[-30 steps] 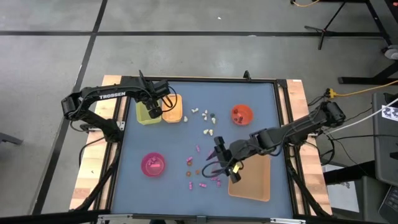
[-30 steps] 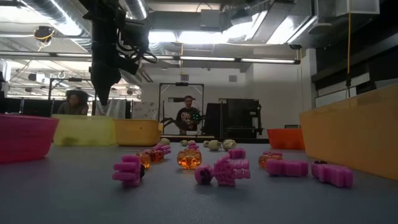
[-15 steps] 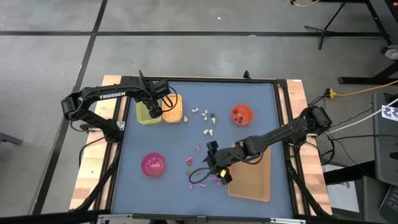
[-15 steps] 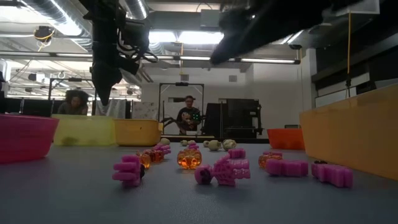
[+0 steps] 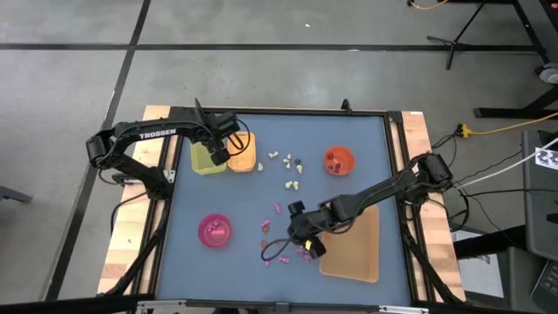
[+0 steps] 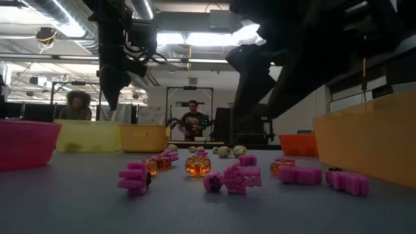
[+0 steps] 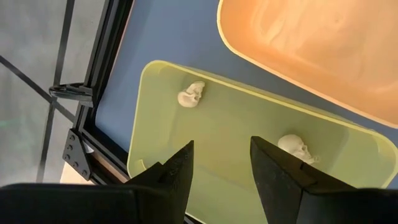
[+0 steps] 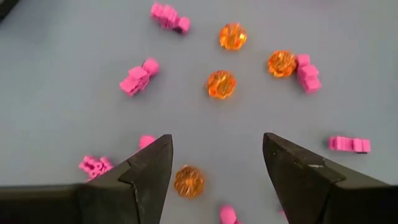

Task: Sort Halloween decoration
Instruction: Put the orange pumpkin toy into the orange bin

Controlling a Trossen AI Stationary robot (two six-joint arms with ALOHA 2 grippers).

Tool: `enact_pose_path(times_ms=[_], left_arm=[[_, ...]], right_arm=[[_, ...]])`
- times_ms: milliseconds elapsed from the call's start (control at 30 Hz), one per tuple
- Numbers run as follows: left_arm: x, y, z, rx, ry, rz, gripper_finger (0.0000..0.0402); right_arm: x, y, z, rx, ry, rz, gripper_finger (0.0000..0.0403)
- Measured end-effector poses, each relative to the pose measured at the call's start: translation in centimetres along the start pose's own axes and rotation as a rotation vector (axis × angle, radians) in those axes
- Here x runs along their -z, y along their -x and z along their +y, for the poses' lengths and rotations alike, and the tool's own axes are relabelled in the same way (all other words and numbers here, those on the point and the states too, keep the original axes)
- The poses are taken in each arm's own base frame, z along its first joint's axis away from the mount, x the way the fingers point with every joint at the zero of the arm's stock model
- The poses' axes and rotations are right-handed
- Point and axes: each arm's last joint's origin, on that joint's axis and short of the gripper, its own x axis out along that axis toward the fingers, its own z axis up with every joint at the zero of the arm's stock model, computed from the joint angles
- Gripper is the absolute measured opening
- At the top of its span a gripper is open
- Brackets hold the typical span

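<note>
At upper left, the left gripper (image 5: 218, 155) hangs spread over the green tray (image 5: 202, 164). At lower centre, the right gripper (image 5: 295, 228), jaws wide and empty, hovers nearest the pink and orange trinkets (image 5: 281, 258) scattered below it.

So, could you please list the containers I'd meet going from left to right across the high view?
Yellow-green rectangular tray → round pink bowl → orange rectangular tray → round red-orange bowl → large tan rectangular tray.
</note>
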Motion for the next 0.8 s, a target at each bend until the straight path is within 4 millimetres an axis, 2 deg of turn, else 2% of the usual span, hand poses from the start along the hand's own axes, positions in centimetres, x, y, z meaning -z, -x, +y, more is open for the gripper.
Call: enact_pose_path(times_ms=[133, 300, 633, 800], left_arm=[[-0.1, 0.0, 0.0, 0.0, 0.002, -0.006, 0.0142], [-0.1, 0.0, 0.0, 0.0, 0.005, -0.012, 0.0142], [-0.2, 0.0, 0.0, 0.0, 0.007, -0.015, 0.0142], [-0.2, 0.0, 0.0, 0.0, 0.008, -0.021, 0.0142]], right_arm=[[-1.0, 0.3, -0.1, -0.01, 0.002, 0.071, 0.0248], [-2.0, -0.3, -0.2, -0.052, 0.075, 0.173, 0.0248], [-2.1, -3.0, -0.2, -0.092, 0.095, 0.342, 0.0248], [-1.7, -3.4, -0.2, -0.098, 0.093, 0.374, 0.0248]])
